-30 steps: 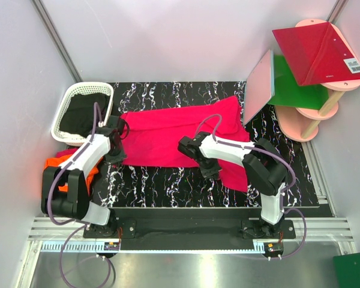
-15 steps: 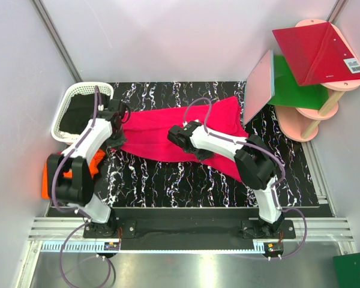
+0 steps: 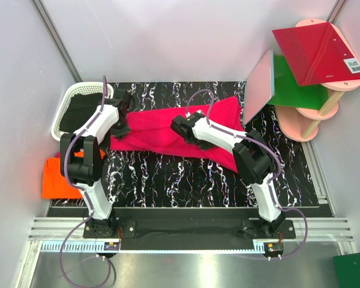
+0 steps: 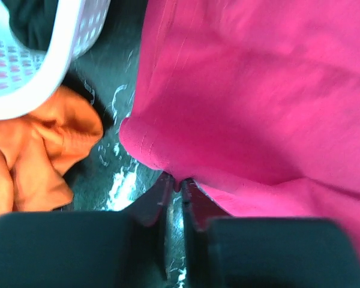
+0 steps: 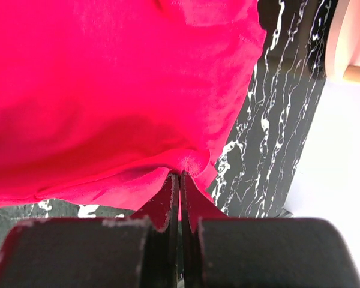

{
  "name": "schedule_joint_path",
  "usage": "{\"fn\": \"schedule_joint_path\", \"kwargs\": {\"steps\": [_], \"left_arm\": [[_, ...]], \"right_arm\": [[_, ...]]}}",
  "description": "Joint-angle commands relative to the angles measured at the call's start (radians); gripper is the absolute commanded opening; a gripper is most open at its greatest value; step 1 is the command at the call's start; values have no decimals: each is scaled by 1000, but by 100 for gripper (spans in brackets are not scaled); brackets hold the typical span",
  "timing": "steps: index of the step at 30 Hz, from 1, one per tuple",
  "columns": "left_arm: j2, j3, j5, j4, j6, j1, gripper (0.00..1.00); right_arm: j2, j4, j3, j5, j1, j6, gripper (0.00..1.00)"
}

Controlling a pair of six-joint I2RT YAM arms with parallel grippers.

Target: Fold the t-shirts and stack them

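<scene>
My right gripper (image 5: 180,175) pinches the pink shirt (image 3: 159,135); whether the left gripper (image 4: 177,181) grips it, I cannot tell. I want both corners laid level, edges matched, before release.

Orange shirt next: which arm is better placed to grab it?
Left, likely. The orange t-shirt lies at far left, close to the left gripper; the right gripper is shut on the pink t-shirt, farther off.

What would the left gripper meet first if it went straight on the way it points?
The pink t-shirt: its folded edge sits right at the left gripper. The basket and orange t-shirt lie off to one side.
</scene>
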Motion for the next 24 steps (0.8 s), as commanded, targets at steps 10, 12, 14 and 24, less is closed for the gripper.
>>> {"fn": "schedule_joint_path", "kwargs": {"steps": [10,12,14,24], "left_arm": [[124,148,-4,-11,36,36,99],[83,125,14,-6,27,36,99],[56,103,42,-1,17,35,99],[88,51,68,17,26,29,98]], "right_arm": [[46,14,114,84,-17,-76,0],[46,27,120,100,-21,-91,0],[50,31,129,113,-26,-102,0],[156,77,295,222,-57,-244,0]]}}
